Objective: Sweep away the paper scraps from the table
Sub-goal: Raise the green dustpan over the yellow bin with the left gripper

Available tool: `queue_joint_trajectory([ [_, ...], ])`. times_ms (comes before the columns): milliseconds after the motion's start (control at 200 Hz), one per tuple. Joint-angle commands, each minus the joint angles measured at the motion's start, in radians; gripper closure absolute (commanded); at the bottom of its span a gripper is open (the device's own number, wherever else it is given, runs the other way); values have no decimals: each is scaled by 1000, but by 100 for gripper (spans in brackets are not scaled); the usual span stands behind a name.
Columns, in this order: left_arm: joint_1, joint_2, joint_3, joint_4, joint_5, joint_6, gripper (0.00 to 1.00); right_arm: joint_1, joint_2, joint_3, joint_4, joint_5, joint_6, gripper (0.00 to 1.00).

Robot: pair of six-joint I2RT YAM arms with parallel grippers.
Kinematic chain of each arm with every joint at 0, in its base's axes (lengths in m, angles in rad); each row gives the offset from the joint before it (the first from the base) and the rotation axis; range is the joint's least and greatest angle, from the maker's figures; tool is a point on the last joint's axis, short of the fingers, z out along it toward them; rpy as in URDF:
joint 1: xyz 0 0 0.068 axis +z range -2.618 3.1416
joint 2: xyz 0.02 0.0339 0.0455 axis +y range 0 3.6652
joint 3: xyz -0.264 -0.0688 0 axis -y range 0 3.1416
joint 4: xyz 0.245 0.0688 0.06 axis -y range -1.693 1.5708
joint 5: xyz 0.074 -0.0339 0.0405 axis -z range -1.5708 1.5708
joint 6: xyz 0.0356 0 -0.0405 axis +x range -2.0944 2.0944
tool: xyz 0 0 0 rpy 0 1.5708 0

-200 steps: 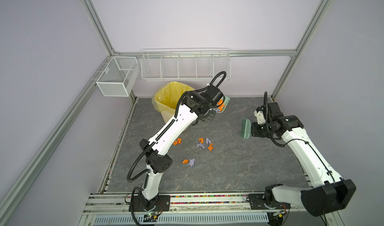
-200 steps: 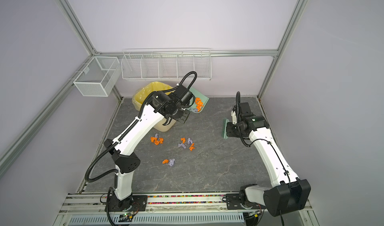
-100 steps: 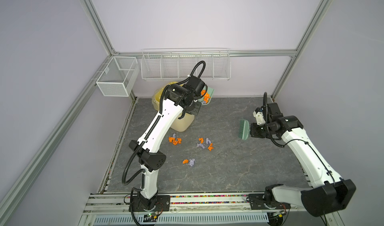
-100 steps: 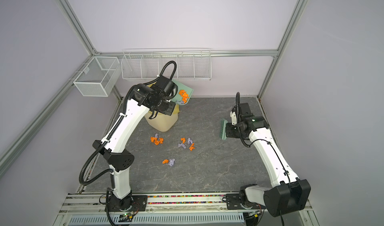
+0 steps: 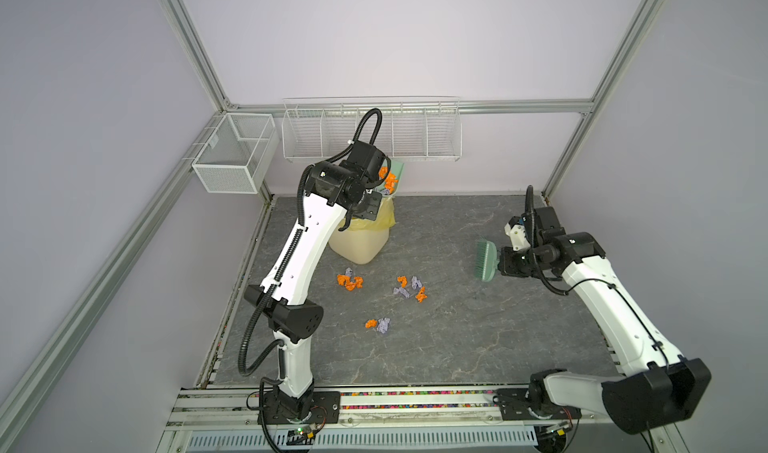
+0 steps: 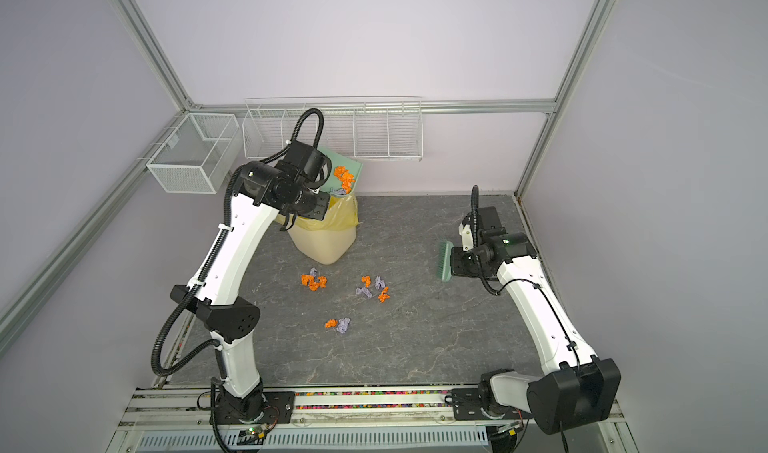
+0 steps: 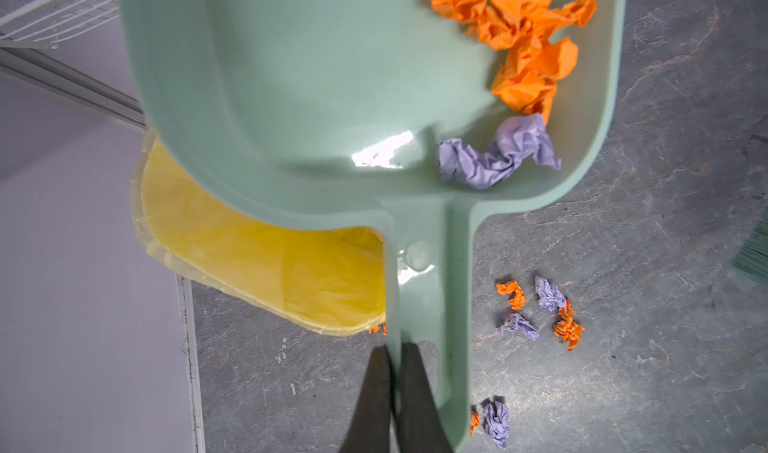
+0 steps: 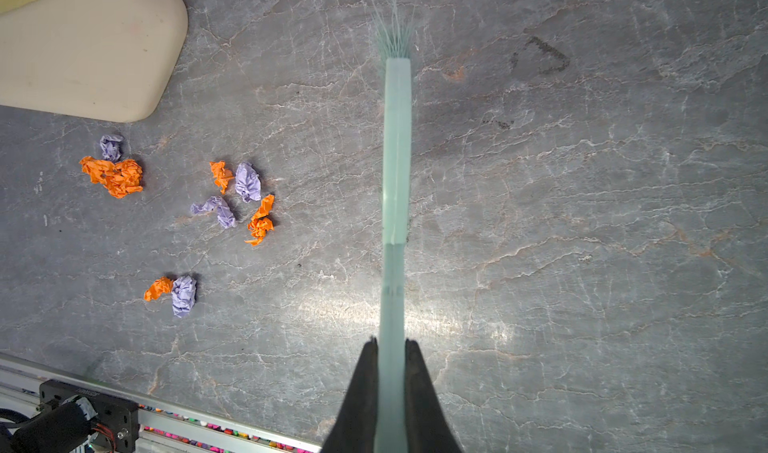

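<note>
Mesh box [image 5: 232, 155] on the left wall at 10 o'clock, wire rack [image 5: 370, 130] on the back wall at 12. Left gripper [image 7: 392, 347] clamped tight on the side edge of the mint dustpan [image 7: 291, 97] handle, pan raised and tilted over the far rim of the yellow-lined bin [image 5: 361, 243]. Bin stands on the table [image 5: 457, 338] at 11 o'clock. Some paper scraps [image 7: 523, 51], orange plus one lavender, sit in the pan against one side wall. The rest lie on the table in three small clusters just left of centre: one near the bin's foot, one at 3 o'clock of that, one toward 6. Right gripper [image 8: 391, 343] closed on the brush [image 8: 397, 160] handle at the table's 3 o'clock. Bristles point toward 9, well apart from the clusters, and the brush looks clear of the surface
</note>
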Motion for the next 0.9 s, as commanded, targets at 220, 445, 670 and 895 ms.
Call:
queue_joint_trajectory([
  [220, 19, -47, -35, -20, -165, 1, 100, -6, -51, -62, 30, -27, 10, 93],
  [445, 24, -53, -66, -27, -256, 2, 100, -6, -33, -42, 38, -42, 4, 93],
  [670, 25, -98, -210, 0, -362, 9, 100, -5, -43, -63, 51, -58, 11, 93],
  [895, 31, -120, -262, 23, -462, 21, 100, -6, -38, -61, 47, -53, 6, 93],
])
